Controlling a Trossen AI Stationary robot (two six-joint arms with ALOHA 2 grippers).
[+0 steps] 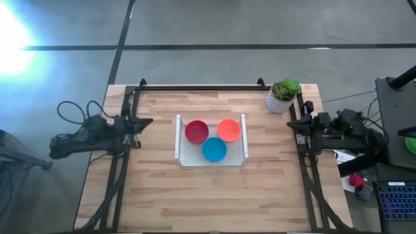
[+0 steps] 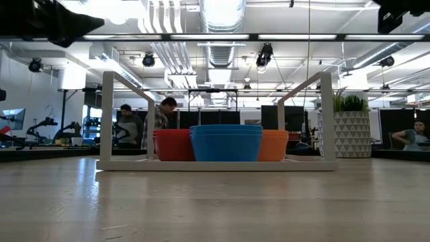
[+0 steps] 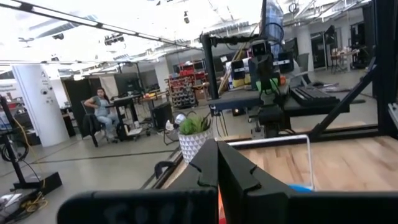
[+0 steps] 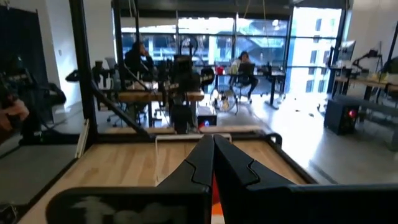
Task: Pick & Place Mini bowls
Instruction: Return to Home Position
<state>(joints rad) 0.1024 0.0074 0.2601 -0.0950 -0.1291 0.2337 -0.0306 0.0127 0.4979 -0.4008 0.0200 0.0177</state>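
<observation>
Three mini bowls sit inside the white perforated tray (image 1: 181, 153) at the table's middle: red (image 1: 197, 131), orange (image 1: 228, 129) and blue (image 1: 214, 149) nearest the near edge. In the low view the red (image 2: 173, 144), blue (image 2: 226, 142) and orange (image 2: 274, 144) ones rest on the tray floor, and lines on the blue one suggest a stack. My left gripper (image 1: 149, 121) moves shut above the table's left edge, pointing at the tray. My right gripper (image 1: 290, 121) moves shut above the right edge. Each wrist view shows its own fingers closed together, left (image 3: 217, 163) and right (image 4: 213, 158).
A green plant in a white pot (image 1: 283, 96) stands at the far right corner, close to my right arm. The tray has two upright wire handles (image 2: 107, 114) on its left and right sides. Bare wood (image 1: 214, 195) lies between the tray and the near edge. People sit in the room behind.
</observation>
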